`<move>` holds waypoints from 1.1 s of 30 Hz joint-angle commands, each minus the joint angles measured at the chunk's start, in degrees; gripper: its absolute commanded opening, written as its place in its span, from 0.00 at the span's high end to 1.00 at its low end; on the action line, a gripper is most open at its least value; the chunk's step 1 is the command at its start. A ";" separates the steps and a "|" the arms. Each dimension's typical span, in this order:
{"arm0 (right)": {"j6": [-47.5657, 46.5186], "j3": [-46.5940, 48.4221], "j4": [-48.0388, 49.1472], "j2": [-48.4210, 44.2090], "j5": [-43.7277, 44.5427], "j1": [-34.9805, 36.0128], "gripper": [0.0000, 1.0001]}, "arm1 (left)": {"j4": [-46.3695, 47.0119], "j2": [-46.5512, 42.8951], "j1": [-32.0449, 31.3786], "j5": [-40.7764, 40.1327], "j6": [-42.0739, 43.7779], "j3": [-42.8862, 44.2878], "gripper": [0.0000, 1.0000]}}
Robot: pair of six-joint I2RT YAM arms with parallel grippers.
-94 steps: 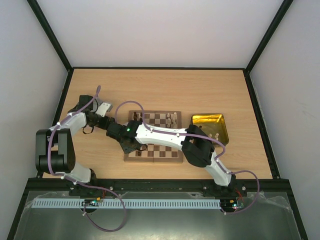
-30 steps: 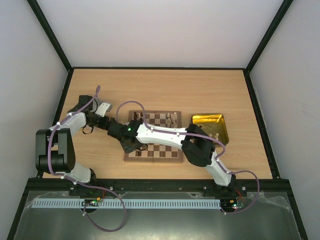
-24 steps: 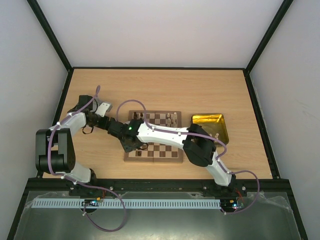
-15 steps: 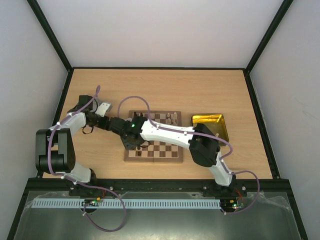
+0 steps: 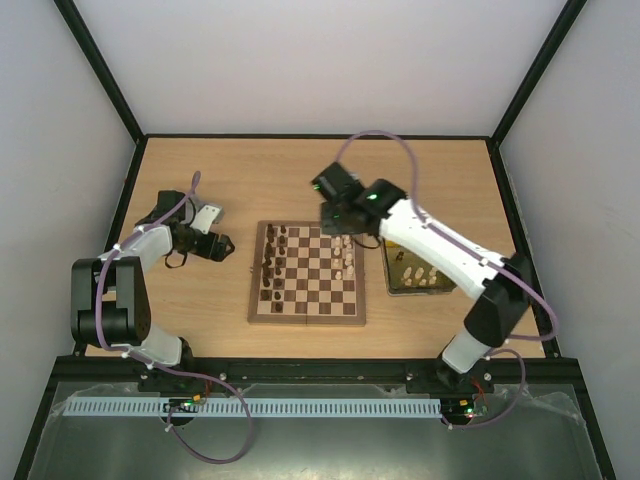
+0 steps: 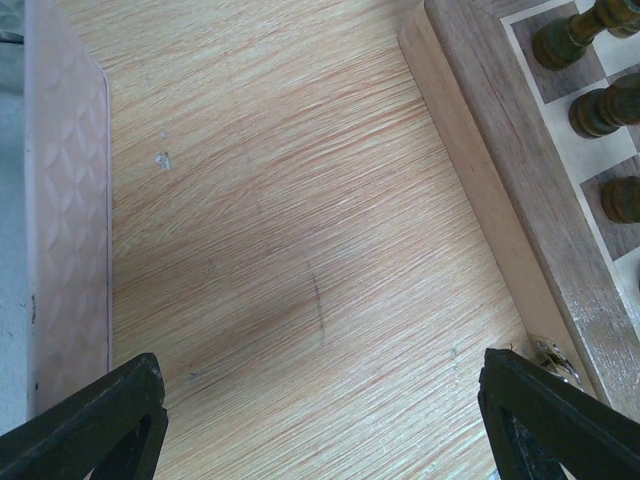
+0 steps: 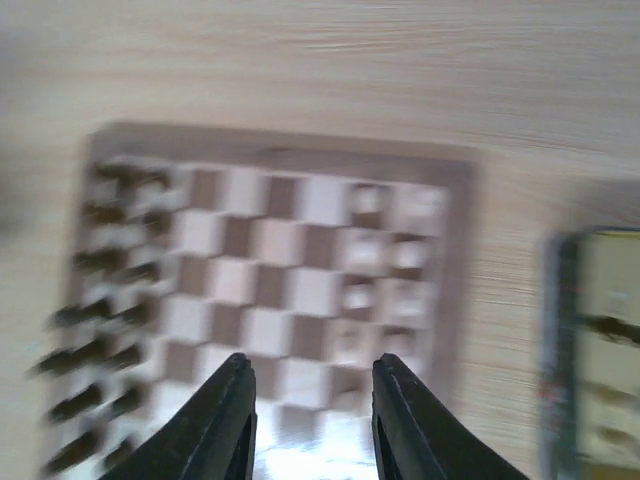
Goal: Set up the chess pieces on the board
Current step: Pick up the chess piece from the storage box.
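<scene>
Pale wooden counter [image 5: 320, 170] is shown from above, with the board [image 5: 305, 316] set at its middle. The dark pieces [image 5: 272, 262] are ranked along the board's left columns and the cream pieces [image 5: 347, 256] are lined up on its right columns. More cream figures are kept in the gold tray [image 5: 412, 290] just beside the board, presumably as the stock to be drawn from. The right arm [image 5: 440, 245] is stretched high over the board's far right corner, and the right pincer [image 5: 338, 212] is carried above the squares. The left pincer [image 5: 222, 246] is laid low on the counter, left of the board and out of the way.

From the left wrist, its jaws are seen spread wide over bare wood, with nothing held and the board's edge at the right.

From the right wrist, though blurred, the jaws are seen partly parted and empty, and board and tray are viewed far below.
</scene>
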 commanded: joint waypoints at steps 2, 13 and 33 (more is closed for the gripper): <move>-0.17 -13.55 3.40 -8.64 3.22 -12.95 0.69 | 0.70 -0.56 0.52 -0.01 0.16 -1.07 0.14; 0.72 -35.71 14.30 -15.08 -11.43 -37.25 0.63 | 0.71 -0.27 0.55 0.39 0.26 -1.07 0.14; -0.16 -40.13 20.63 -9.40 -17.96 -37.28 0.65 | 0.43 0.83 0.51 0.40 0.26 -0.65 0.14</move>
